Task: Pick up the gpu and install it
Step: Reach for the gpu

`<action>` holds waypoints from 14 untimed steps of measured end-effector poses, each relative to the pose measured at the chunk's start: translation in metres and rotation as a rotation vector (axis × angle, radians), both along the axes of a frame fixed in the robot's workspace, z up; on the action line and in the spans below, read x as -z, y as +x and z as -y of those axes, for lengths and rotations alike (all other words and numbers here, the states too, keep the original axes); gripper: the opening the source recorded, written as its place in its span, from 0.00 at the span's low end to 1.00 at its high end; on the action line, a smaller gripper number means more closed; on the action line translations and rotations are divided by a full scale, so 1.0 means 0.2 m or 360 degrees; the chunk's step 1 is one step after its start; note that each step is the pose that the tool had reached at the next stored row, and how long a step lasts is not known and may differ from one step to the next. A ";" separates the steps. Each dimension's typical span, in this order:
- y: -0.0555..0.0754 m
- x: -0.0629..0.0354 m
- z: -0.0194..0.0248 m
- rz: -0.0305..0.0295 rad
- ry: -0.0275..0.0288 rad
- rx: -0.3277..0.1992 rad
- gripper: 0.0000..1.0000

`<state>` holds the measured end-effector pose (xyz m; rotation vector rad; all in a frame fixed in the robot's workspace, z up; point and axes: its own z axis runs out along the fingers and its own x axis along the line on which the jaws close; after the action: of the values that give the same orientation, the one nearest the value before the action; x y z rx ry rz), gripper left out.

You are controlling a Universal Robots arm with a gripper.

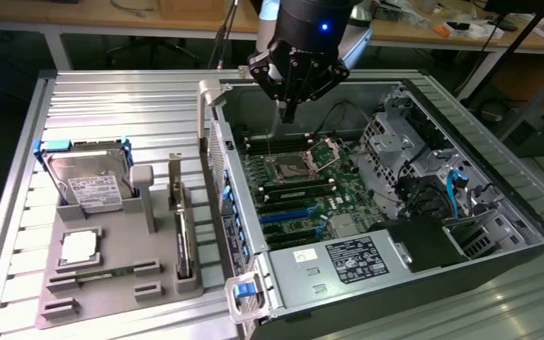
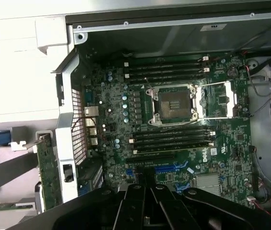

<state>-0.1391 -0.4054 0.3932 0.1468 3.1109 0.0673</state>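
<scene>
Currently the gripper (image 1: pixel 289 112) hangs over the open computer case (image 1: pixel 217 152), above the motherboard (image 1: pixel 296 184), its 2 fingers pressed together with nothing between them. The gpu (image 1: pixel 182 230) stands on its long edge in a slot of the gray holder (image 1: pixel 111 304), along the holder's edge nearest the case, well apart from the gripper. A hard drive (image 1: pixel 88 184) stands at the holder's far corner.
</scene>
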 end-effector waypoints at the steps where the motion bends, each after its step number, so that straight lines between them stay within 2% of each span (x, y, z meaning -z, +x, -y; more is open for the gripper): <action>1: 0.00 0.000 0.004 0.00000 -0.00001 0.0000 0.11; 14: -0.08 0.000 0.059 0.00001 0.00000 0.0001 0.11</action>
<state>-0.1552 -0.4172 0.3932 0.1481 3.1107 0.0673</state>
